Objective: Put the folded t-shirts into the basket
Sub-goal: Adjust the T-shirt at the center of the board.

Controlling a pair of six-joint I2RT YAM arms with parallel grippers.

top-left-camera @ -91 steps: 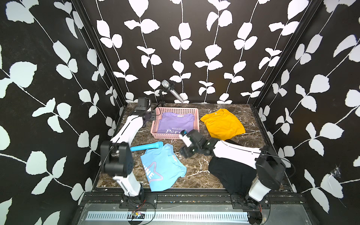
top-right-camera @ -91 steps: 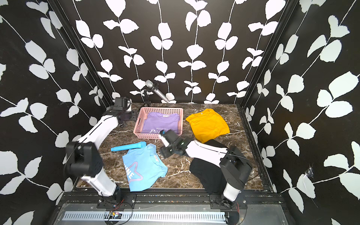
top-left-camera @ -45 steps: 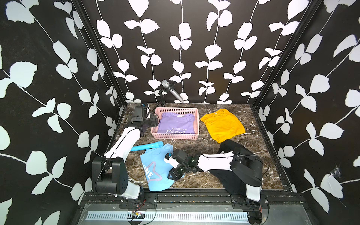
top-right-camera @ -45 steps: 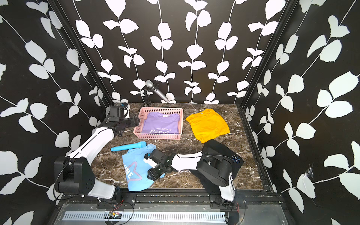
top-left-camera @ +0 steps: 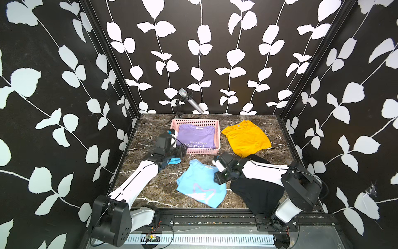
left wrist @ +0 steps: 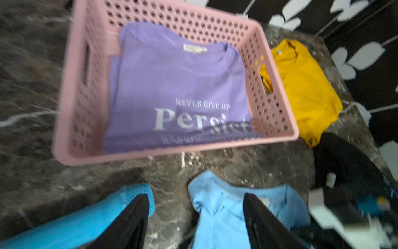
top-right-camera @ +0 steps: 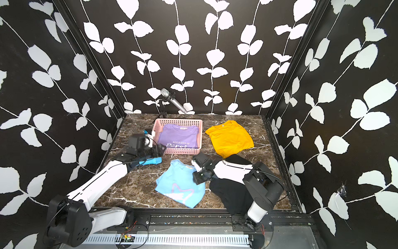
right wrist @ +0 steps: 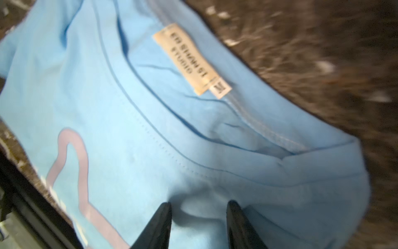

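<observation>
Here, left of centre, the left gripper [left wrist: 196, 217] hangs just in front of the basket [top-left-camera: 195, 121]. Its jaws stand wide apart with nothing between them. Under that arm lies a blue cylinder [top-left-camera: 175, 160], mostly hidden in both top views.

The basket is pink with perforated walls and sits at the back of the marble tabletop [top-left-camera: 150, 189]. In it, flat and folded, lies the lilac t-shirt [top-left-camera: 195, 135], white "Persist" lettering facing up. The front wall cuts off its lowest line of print.

In front of the basket, on the marble, lies the light blue t-shirt [top-left-camera: 198, 183], collar toward the basket and a pale star outline on its chest.

The right gripper [right wrist: 199, 220] is at that shirt's right edge near the collar. Its jaws are partly apart, tips on the cloth, with a pucker of fabric between them. Whether they pinch it I cannot tell.

The black t-shirt [top-left-camera: 258, 191] lies at the front right, partly covered by the right arm.

The mustard t-shirt [top-left-camera: 245, 138] lies to the right of the basket.

Both wrist views are blurred.
</observation>
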